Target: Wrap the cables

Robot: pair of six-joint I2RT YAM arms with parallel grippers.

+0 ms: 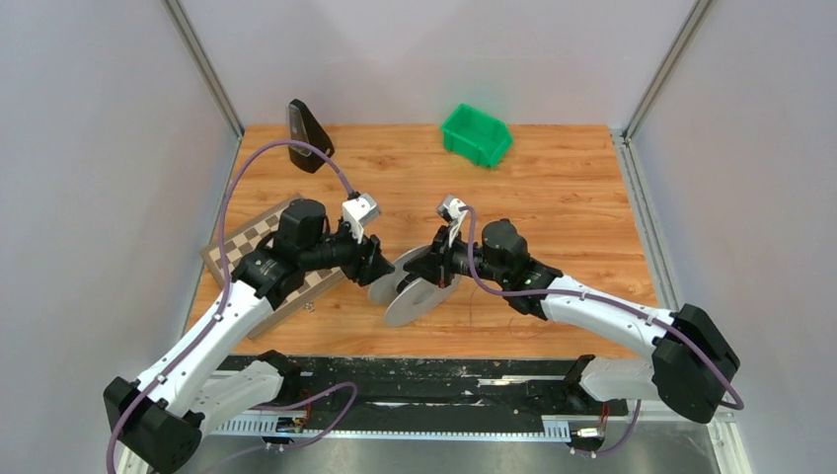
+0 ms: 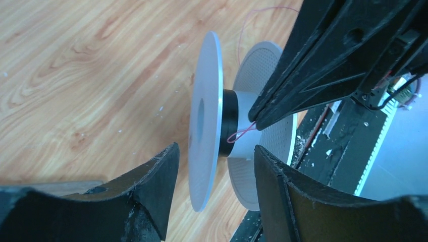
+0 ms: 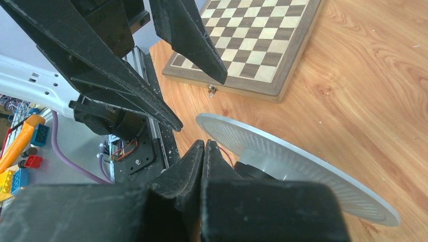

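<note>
Risks first. The cable [image 2: 241,134] is hair-fine, and only a short reddish loop shows at the tips of the right hand [image 2: 258,116]. A hard pull could snap it or drag it out of the pinch. A slack one could let the turns slide off the hub.

The reel [image 2: 204,116] appears to stand on its disc rims on the bench [image 2: 75,75], with nothing gripping it. Tension from the right hand could therefore roll or tip it. If the left hand [image 2: 216,147] closes carelessly, it may knock the near disc rather than seat on it.

Right hand: fingers pressed fully together, tips reaching in between the two discs, right at the dark hub, with the cable apparently caught between them.

Left hand: fingers spread well apart, holding nothing. The near disc's edge sits just ahead of the gap between them, near but not touching as far as can be told.

The reel is at mid-bench between the two hands. A chessboard [image 3: 247,45] lies just beyond it on the left arm's side.
</note>
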